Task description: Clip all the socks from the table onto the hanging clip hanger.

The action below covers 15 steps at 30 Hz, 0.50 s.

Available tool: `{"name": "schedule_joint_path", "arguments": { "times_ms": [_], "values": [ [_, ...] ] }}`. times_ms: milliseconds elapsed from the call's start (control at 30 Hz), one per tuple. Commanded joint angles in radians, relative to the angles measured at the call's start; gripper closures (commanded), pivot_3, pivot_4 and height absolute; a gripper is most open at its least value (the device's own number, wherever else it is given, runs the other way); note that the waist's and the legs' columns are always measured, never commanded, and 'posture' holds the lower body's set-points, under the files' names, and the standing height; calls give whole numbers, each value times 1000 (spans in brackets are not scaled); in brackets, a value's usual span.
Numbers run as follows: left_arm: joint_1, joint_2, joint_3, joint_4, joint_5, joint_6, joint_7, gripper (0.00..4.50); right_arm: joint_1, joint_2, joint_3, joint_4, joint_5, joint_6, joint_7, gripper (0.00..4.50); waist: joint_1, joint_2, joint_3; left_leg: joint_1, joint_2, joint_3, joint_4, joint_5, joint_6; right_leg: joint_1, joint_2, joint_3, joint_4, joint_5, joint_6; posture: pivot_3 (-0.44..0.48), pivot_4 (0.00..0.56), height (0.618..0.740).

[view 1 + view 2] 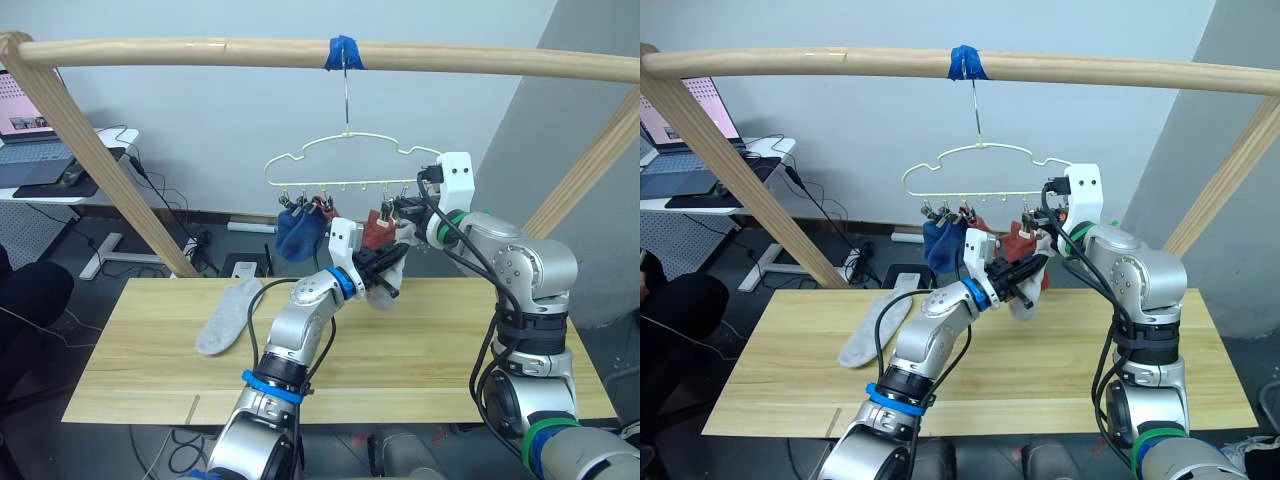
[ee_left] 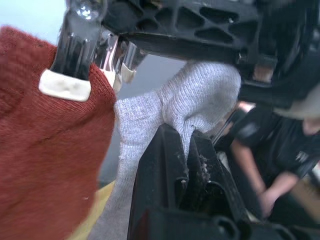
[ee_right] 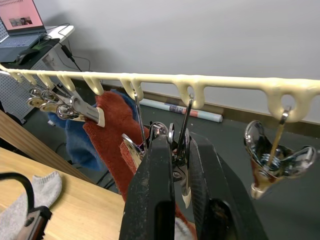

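Right wrist view: my right tool [image 3: 175, 150] squeezes a clip [image 3: 182, 165] on the clip hanger [image 1: 350, 165]; my left tool [image 2: 185, 150] pinches a grey sock [image 2: 200, 95]. I should feed its cuff deep, then release. 1 grey sock [image 1: 228, 318] remains on the tabletop [image 1: 420, 350].

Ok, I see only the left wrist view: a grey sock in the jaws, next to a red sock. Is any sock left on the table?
Observer: Yes, one grey sock lies on the table, on the robot's left side.
Operator: And where is the right gripper?
Observer: The right gripper has its jaws around one clip of the clip hanger.
Operator: Do blue socks hang there?
Observer: Yes, blue socks hang at the hanger's left end.
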Motion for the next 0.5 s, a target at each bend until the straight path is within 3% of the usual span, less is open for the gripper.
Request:
{"name": "schedule_joint_path", "arguments": {
  "times_ms": [33,233,500],
  "values": [
    [14,-29,-30,-40,-24,-3,-17,4476,-22,3,-18,-37,14,-6,-7,4415,-4,0,0,0,0,0,0,0,0,0,0,0,0,0,0,-73,104,740],
    [-10,-64,-22,20,-30,-35,12,4476,-22,7,-17,-31,14,-8,-8,4415,-6,0,0,0,0,0,0,0,0,0,0,0,0,0,0,-68,106,740],
    [-62,-82,115,166,-55,-95,134,4476,-22,14,-19,-29,13,-10,-9,4415,-8,0,0,0,0,0,0,0,0,0,0,0,0,0,0,-67,107,740]
  ]
}}
